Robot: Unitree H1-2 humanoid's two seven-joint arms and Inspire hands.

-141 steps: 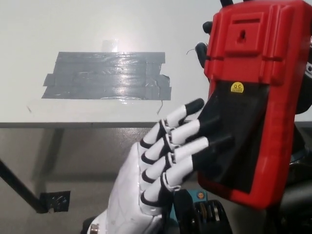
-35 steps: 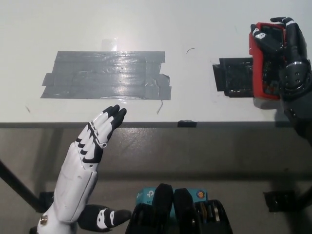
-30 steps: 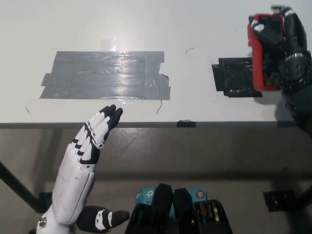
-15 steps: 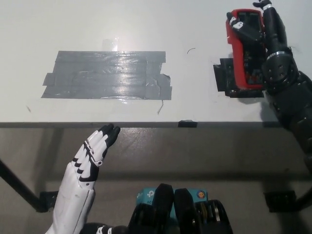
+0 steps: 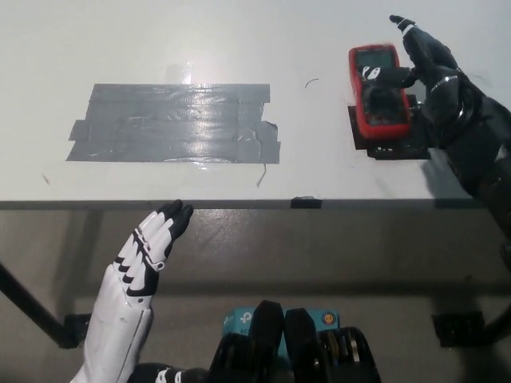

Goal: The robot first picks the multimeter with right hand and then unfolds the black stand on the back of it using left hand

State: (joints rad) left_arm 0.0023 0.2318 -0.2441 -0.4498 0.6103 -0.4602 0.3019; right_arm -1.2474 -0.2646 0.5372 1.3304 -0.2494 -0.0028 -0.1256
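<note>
Red multimeter (image 5: 380, 90) lies face-up on the white table (image 5: 319, 32) nr its right edge, over a black patch (image 5: 389, 148) — black right hand (image 5: 427, 68) sits just beside its right side w/ fingers spread, thumb touching the face, not gripping. White left hand (image 5: 148, 251) hangs below the table's front edge, released, fingers straight. Grey tape patch (image 5: 176, 124) mid-table, well apart.

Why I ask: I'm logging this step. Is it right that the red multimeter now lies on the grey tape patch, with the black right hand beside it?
Not quite. The head view shows the red multimeter lying on a small black patch at the table's right, well apart from the grey tape patch. The black right hand is beside it, fingers spread, as you said.
</note>
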